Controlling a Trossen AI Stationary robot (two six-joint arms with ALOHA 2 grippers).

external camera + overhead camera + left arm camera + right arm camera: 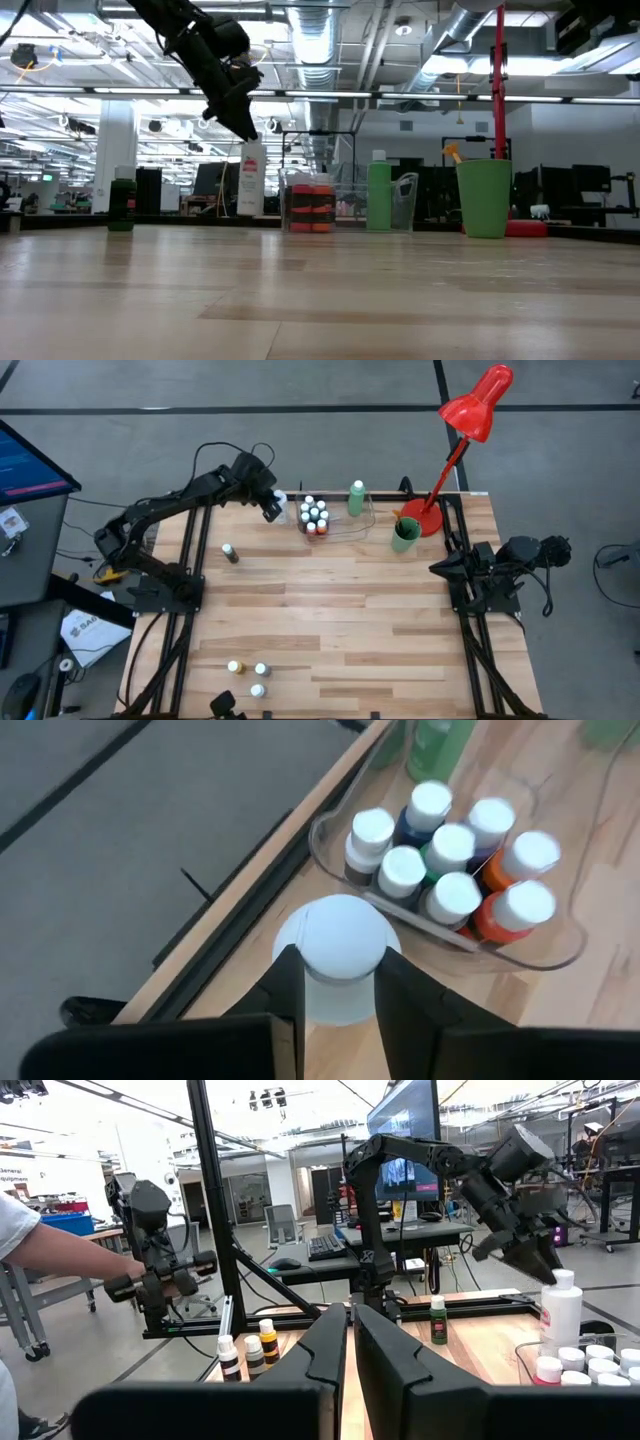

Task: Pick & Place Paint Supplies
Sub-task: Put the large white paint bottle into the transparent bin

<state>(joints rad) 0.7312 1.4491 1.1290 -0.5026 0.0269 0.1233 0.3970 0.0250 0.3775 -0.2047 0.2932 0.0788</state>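
A tall white bottle [335, 930] stands upright at the table's far left, just outside the clear tray [545, 955]. The tray holds several small white-capped paint bottles [450, 850]. My left gripper [340, 960] comes down on the white bottle's top and is shut on it. A tall green bottle [356, 498] stands at the tray's far side. A small dark bottle [230, 553] stands alone on the table's left. Three small bottles [250, 675] stand near the front edge. My right gripper [350, 1335] waits shut at the table's right, touching nothing. My left gripper pinches the white bottle just under its round cap [340, 1005], one finger on each side. The fingers [245, 125] slant down from the table's left. The bottle stays upright; in the low view its base [250, 212] shows at table level, and I cannot tell whether it is lifted.
A green cup [405, 535] and a red desk lamp [425, 515] stand at the far right. The middle of the wooden table [340, 620] is bare. A person's arm [70, 1250] shows beyond the table's front edge.
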